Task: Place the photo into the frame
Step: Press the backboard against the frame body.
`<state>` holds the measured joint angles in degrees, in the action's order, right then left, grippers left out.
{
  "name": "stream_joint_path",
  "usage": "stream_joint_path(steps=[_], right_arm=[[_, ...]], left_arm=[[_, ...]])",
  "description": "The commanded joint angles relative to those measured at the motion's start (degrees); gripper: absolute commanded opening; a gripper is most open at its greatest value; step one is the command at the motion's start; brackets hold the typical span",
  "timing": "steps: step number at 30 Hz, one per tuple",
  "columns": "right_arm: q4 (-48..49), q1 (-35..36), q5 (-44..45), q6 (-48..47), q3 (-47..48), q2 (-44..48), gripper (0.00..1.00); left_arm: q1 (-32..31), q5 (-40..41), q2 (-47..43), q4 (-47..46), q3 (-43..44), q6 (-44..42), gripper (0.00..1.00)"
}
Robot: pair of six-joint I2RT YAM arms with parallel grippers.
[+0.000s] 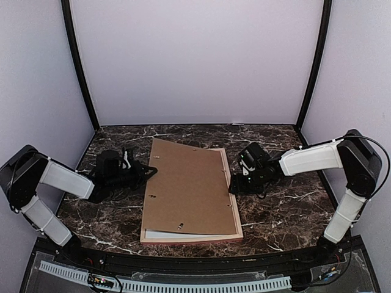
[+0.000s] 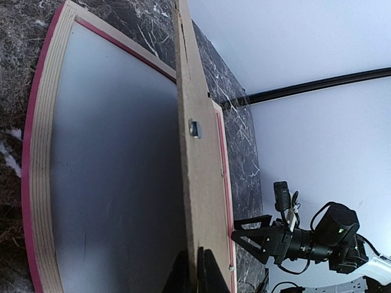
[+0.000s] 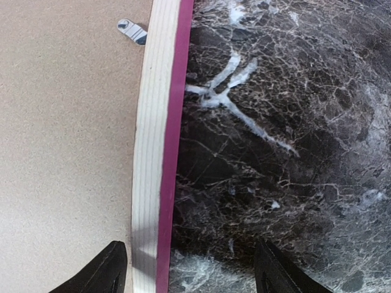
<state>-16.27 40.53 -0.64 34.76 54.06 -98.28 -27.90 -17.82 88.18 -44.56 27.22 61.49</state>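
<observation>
Top view: a thin-railed pink wooden picture frame (image 1: 201, 239) is lying flat on the dark marble-patterned table (image 1: 287, 207), between the two arms. A plain brown rectangular backing board (image 1: 189, 189) is resting askew over it. The board's edge nearest the left gripper (image 1: 148, 172) is being pinched and held up by that gripper. The right gripper (image 1: 234, 186) is being held just beside the frame rail on its side.

Left wrist view: the left gripper (image 2: 197, 274) is clenched on the backing board (image 2: 198, 152), which is seen edge-on, running straight ahead from the fingers (image 2: 211, 276). Below the board, the frame (image 2: 40, 152) is lying open with a pale grey sheet (image 2: 116, 171) inside it. The photo is not being shown in any view; whether it is already inside cannot be told.

Right wrist view: the right gripper (image 3: 192, 268) is spread wide and grasping nothing. The frame rail (image 3: 160, 152) is passing just inside one finger (image 3: 113, 268). A small metal clip (image 3: 132, 32) is showing on the backing board (image 3: 67, 152) ahead.

Step judged in hand: the back is being opened or lowered shut. Next, the photo's place is to be confirmed, then the board seated square inside the rails, the frame being steadied by the right gripper.
</observation>
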Motion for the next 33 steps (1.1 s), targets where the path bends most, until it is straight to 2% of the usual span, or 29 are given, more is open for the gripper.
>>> stream_joint_path(steps=[1, 7, 19, 26, 33], right_arm=[[0.59, 0.51, -0.07, 0.07, -0.86, -0.85, 0.73], [0.39, 0.49, -0.12, -0.04, -0.72, -0.67, 0.71], [-0.74, 0.44, 0.36, -0.42, 0.84, -0.49, 0.67], [-2.06, 0.11, 2.76, -3.0, 4.71, 0.1, 0.7], [-3.16, -0.89, 3.19, -8.7, 13.12, -3.16, 0.75]], left_arm=[[0.04, 1.84, 2.03, 2.46, -0.91, -6.57, 0.0], [0.04, 0.83, 4.1, 4.8, 0.07, -7.3, 0.01], [0.04, 0.51, 7.22, 16.67, 4.82, -9.59, 0.2], [0.04, 0.96, 7.75, 19.19, 5.64, -10.13, 0.25], [0.05, -0.09, 9.38, 19.66, 6.97, -10.68, 0.23]])
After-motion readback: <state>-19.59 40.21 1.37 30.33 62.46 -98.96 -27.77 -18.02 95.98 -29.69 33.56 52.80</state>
